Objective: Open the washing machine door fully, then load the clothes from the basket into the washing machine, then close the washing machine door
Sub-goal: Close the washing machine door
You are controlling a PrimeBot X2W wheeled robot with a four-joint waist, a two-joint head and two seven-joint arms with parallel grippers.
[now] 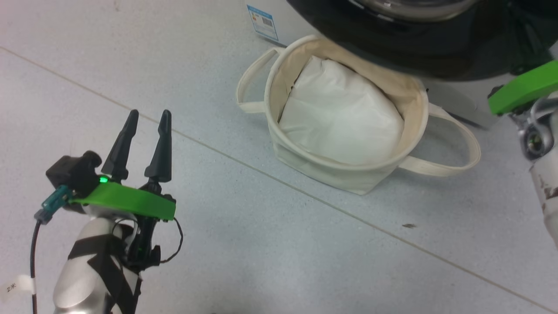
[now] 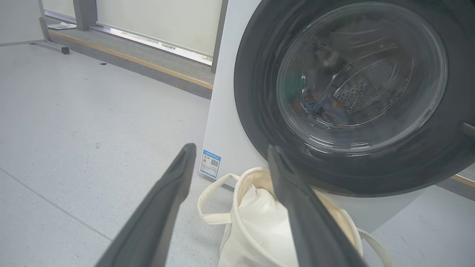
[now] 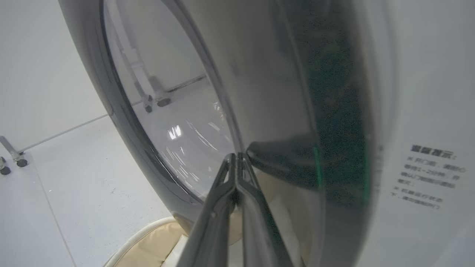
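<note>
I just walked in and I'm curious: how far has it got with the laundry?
Loading looks done: blue and orange clothes show through the glass of the washing machine door, and the basket holds a plain white bundle. In hand: the shut right gripper is at the door, which seems slightly ajar. Left to do: shutting it fully. The left gripper hangs open.

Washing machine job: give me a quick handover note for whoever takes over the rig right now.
Left gripper open, empty, above the floor left of the basket.
Right gripper shut, fingertips against the black rim of the washing machine door.
Clothes show inside the drum through the door glass; basket holds a white bundle.
Done: loading, apparently. Left: press the door fully shut; I cannot tell if it has latched.
</note>
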